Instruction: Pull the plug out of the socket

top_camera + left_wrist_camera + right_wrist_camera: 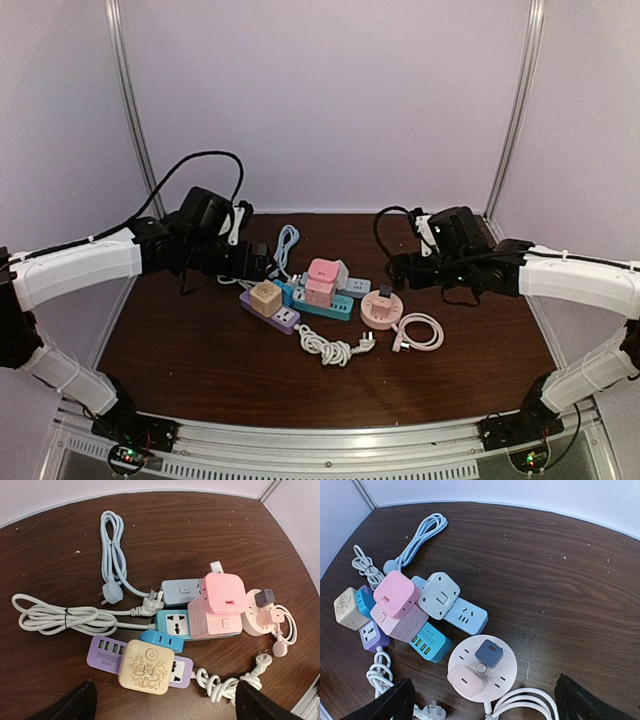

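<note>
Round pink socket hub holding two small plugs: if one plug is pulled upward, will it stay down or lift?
Probably lifts: the round pink socket hub looks like light plastic, and nothing pins it. Its coiled pale pink cord lies slack, so it offers little restraint. Pushed, its low flat shape likely slides rather than tips.

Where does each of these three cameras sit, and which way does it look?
Top: high behind the arms, looking down at the table; both arms show, left end effector and right end effector open.
Left wrist: on the left arm, above the power strips; left fingers show.
Right wrist: on the right arm, over them from the opposite side; right fingers show.
Shared: all see the pink cube and round socket.
</note>
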### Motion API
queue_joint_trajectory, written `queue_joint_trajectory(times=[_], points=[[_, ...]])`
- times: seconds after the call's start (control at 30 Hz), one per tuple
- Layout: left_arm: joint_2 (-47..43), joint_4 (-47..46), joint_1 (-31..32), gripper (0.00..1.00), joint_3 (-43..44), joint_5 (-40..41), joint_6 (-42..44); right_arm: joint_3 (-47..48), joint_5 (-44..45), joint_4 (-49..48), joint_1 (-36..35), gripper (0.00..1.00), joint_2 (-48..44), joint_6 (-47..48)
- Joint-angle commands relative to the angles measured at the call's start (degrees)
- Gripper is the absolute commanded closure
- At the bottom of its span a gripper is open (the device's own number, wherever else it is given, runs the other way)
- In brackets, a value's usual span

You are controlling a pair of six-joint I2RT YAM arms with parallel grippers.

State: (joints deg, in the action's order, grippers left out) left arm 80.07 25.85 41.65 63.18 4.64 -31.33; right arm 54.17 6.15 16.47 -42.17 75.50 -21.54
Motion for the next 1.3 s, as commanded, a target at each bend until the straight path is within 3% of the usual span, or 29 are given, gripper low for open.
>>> queue_joint_trajectory(times=[0.0,0.27,0.87,1.27], points=[[1.19,-3.67,0.74,0.02,-0.62,-2.47,-2.09,1.24,-3.74,2.02,-0.74,0.03,1.9,1.65],[2.98,-3.84,2.11,0.02,0.87,-3.37,-2.04,3.47,-1.49,6.04,-1.81,0.1,5.88,-0.11],[2.33,-3.7,4.32,0.02,0.15,-0.57,-2.23,18.76,8.57,19.4,-2.82,0.4,25.2,-21.87],[0.96,-3.87,4.31,0.02,-0.67,-0.39,-0.84,24.45,11.81,18.44,-3.0,0.51,31.95,-25.13]])
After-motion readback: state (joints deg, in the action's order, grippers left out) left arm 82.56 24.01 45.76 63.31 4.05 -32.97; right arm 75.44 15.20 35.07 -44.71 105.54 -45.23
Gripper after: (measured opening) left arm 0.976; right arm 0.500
